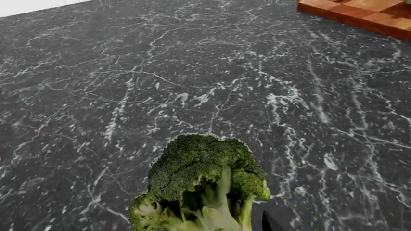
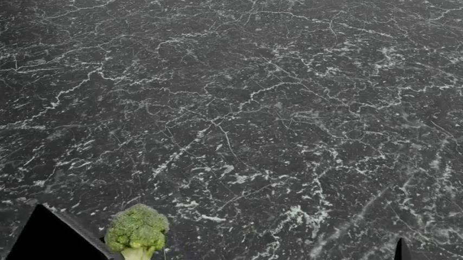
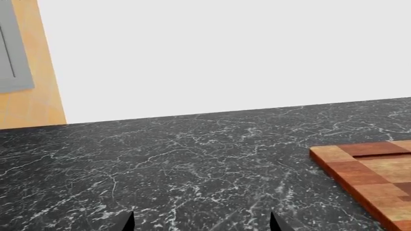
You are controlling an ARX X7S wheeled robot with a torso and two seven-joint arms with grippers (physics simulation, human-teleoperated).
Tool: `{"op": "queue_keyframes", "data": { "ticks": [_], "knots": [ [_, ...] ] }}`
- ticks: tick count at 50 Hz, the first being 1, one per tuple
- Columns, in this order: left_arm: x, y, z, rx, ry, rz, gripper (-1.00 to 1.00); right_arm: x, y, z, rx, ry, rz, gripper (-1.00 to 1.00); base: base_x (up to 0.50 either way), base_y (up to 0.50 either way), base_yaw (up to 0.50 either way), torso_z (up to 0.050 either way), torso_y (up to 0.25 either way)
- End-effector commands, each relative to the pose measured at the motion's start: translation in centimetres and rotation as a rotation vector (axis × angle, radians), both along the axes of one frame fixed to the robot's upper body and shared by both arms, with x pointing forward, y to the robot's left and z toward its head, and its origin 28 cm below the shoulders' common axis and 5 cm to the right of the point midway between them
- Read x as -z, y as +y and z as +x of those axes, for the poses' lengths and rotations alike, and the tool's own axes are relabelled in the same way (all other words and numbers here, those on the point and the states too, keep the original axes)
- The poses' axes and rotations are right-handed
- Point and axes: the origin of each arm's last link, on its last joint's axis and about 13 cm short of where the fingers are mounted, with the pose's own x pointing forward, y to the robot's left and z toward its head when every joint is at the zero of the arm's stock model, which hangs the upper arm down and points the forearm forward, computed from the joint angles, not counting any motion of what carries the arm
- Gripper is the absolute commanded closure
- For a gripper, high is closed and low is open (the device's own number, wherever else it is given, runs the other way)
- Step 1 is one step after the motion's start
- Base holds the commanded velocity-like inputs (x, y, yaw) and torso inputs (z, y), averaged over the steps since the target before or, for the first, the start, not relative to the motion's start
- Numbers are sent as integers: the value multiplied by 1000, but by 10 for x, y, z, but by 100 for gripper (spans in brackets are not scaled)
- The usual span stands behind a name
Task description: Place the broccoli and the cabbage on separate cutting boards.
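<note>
The broccoli [image 1: 205, 183], a small floret with a bumpy green crown and a pale stalk, sits between the jaws of my left gripper [image 1: 212, 225], stalk toward the camera. One dark fingertip [image 1: 266, 222] shows beside the stalk. In the head view the broccoli [image 2: 137, 230] is at the bottom left, next to my left arm [image 2: 51, 238]. My right gripper [image 3: 202, 222] is open and empty above the counter, with only a tip [image 2: 400, 250] showing in the head view. A checkered wooden cutting board [image 3: 372, 173] lies to its right. A board corner [image 1: 366, 12] lies far ahead of the left gripper. The cabbage is out of view.
The dark marble counter [image 2: 239, 119] fills the head view. In the right wrist view a white wall [image 3: 224, 53] rises behind the counter's far edge, with an orange-and-grey cabinet [image 3: 26, 62] at the side.
</note>
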Motion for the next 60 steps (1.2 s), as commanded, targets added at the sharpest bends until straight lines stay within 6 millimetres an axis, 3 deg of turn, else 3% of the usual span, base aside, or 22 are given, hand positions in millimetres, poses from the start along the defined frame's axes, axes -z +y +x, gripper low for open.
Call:
{"op": "queue_keyframes", "data": {
  "ticks": [1, 7, 17, 31, 39, 43, 52, 60],
  "knots": [
    [-38, 23, 16, -129, -121, -95, 100, -4, -2, 0, 8, -25, -12, -100, 0, 0, 0, 0, 0],
    [-53, 41, 26, -209, -134, -133, 100, -3, -1, 3, 3, -23, -11, -100, 0, 0, 0, 0, 0],
    [-60, 104, 44, -486, -160, -115, 100, -9, -2, 2, 1, -31, -31, -100, 0, 0, 0, 0, 0],
    [-89, 169, 71, -772, -222, -50, 100, -14, 0, 4, -8, -27, -42, -100, 0, 0, 0, 0, 0],
    [-81, 200, 88, -907, -174, 7, 100, -12, 0, 4, -8, -17, -50, -100, 0, 0, 0, 0, 0],
    [-75, 221, 112, -994, -137, 31, 100, -13, 0, 3, -8, -19, -53, -100, 0, 0, 0, 0, 0],
    [-63, 247, 150, -1106, -88, 94, 100, -16, 0, 3, -1, -18, -58, -100, 0, 0, 0, 0, 0],
    [-56, 255, 156, -1168, -14, 175, 100, -16, 0, 4, -3, -6, -62, -100, 0, 0, 0, 0, 0]
  ]
}}
